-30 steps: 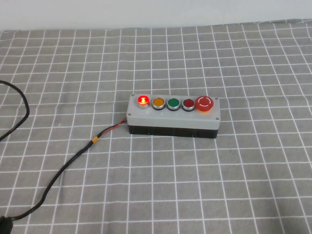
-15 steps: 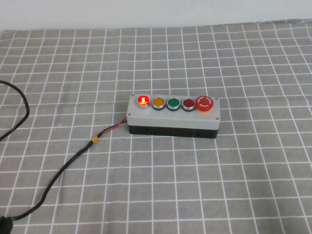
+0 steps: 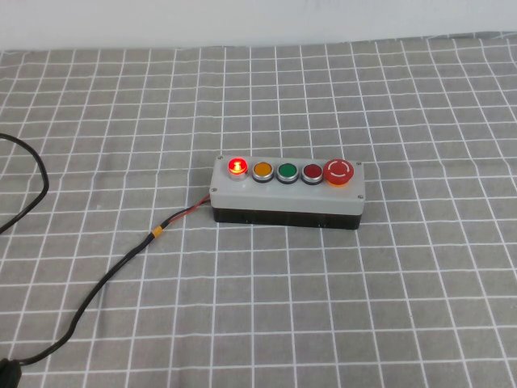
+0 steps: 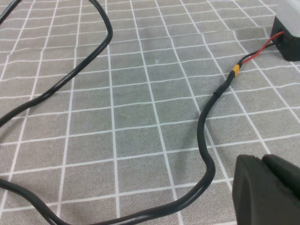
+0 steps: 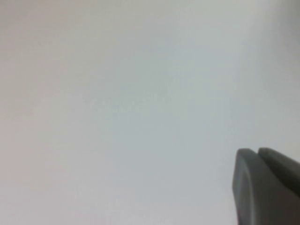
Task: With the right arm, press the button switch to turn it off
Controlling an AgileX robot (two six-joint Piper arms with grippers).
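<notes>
The button switch (image 3: pixel 287 191) lies in the middle of the grey checked cloth, light-grey top on a black base. Its left-most red button (image 3: pixel 237 166) is lit. Beside it come orange, green and dark-red buttons, then the big red mushroom button (image 3: pixel 338 171). Its black cable (image 3: pixel 105 279) runs off toward the front left. Only a bit of my left arm shows in the high view, in the bottom left corner. My left gripper (image 4: pixel 262 161) hovers low over the cloth near the cable (image 4: pixel 206 140), fingers together, empty. One corner of the box (image 4: pixel 288 28) shows there. My right gripper (image 5: pixel 258 152) faces a blank pale surface, fingers together.
The checked cloth (image 3: pixel 404 307) covers the whole table up to a white wall at the back. A second loop of black cable (image 3: pixel 36 174) lies at the left edge. A yellow band (image 3: pixel 157 233) marks the cable where red wires lead into the box.
</notes>
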